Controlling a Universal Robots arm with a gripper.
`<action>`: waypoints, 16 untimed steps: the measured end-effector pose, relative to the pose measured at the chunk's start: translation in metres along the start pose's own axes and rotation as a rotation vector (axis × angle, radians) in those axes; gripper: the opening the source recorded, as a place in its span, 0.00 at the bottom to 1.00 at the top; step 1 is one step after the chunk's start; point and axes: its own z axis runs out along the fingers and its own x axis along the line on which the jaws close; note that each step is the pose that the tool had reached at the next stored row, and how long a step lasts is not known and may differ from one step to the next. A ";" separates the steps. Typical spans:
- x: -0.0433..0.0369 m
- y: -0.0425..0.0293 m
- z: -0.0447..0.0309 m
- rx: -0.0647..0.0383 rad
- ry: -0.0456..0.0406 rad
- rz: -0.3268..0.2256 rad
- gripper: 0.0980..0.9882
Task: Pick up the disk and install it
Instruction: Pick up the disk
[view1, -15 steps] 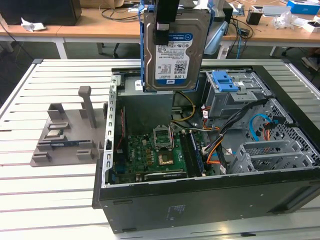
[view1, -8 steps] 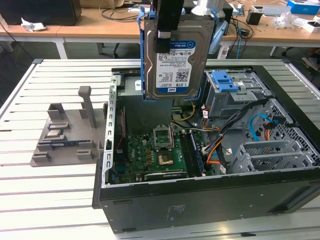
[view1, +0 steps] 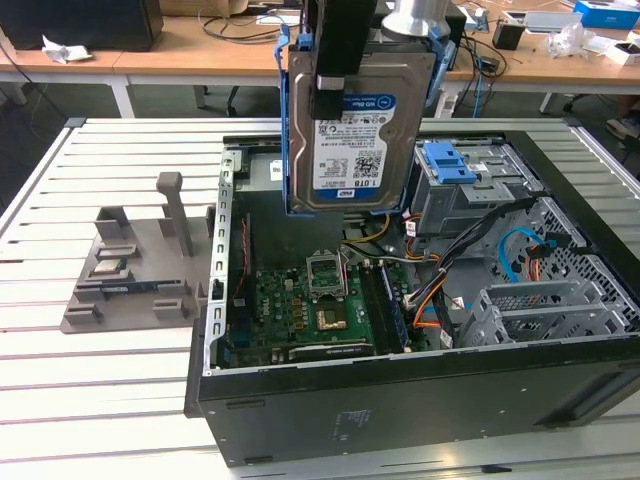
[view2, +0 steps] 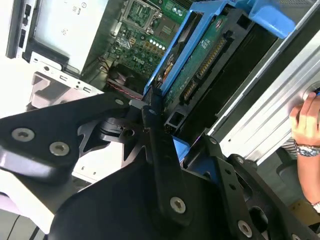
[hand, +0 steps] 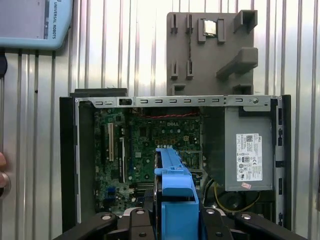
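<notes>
The disk (view1: 355, 140) was a flat silver metal hard drive with a white-and-blue label on one face, edged by a blue plastic frame. In the second wrist view the disk (view2: 200, 55) showed a green circuit board on its other face. It hung upright, label toward the exterior camera, above the open computer case (view1: 400, 400), over the motherboard (view1: 310, 300) and clear of it. The tool (view1: 333, 88) was clamped on the disk's upper part, with one black finger (view1: 328, 60) lying across the label face. In the first wrist view the disk's blue edge (hand: 175, 195) stood between the tool's black links. The computer case lay on the slatted desk (view1: 80, 400), beside a grey fixture (view1: 130, 270).
</notes>
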 end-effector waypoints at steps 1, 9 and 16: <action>0.0048 0.0001 0.0004 0.000 0.0000 0.000 0.30; 0.0268 0.0006 0.0020 0.000 0.0000 0.000 0.30; 0.0406 0.0009 0.0029 0.000 0.0000 0.000 0.30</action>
